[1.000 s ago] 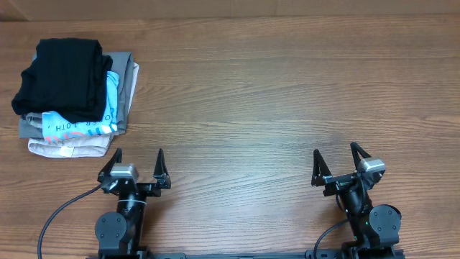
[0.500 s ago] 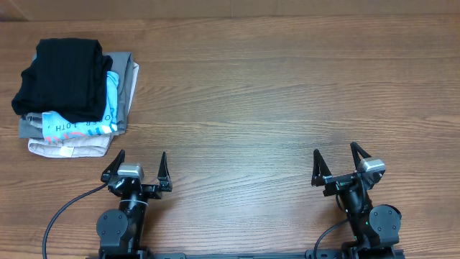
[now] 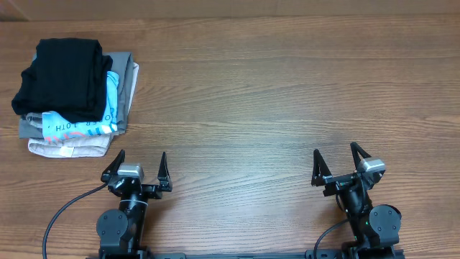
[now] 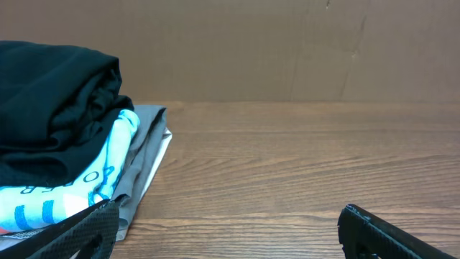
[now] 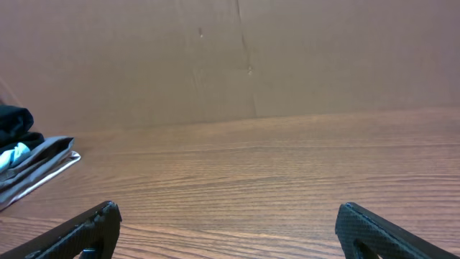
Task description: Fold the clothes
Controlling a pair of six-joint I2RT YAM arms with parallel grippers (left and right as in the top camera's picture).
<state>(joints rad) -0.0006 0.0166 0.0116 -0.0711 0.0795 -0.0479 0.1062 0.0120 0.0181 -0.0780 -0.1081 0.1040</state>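
The black T-shirt (image 3: pixel 61 75) lies folded on top of a stack of folded garments at the far left of the table. It also shows in the left wrist view (image 4: pixel 50 101) and as a dark edge in the right wrist view (image 5: pixel 13 121). My left gripper (image 3: pixel 136 167) is open and empty near the front edge, below and to the right of the stack. My right gripper (image 3: pixel 336 162) is open and empty at the front right, far from the shirt. Their fingertips show in the left wrist view (image 4: pixel 226 230) and the right wrist view (image 5: pixel 228 230).
Under the black shirt lie a light-blue-and-white printed garment (image 3: pixel 79 126), a grey one (image 3: pixel 128 79) and a beige one (image 3: pixel 68 147). A brown wall (image 4: pixel 287 50) stands behind the wooden table (image 3: pixel 273 93).
The left gripper has shifted slightly to the right between the oldest frame and now. The right arm and the stack have not moved.
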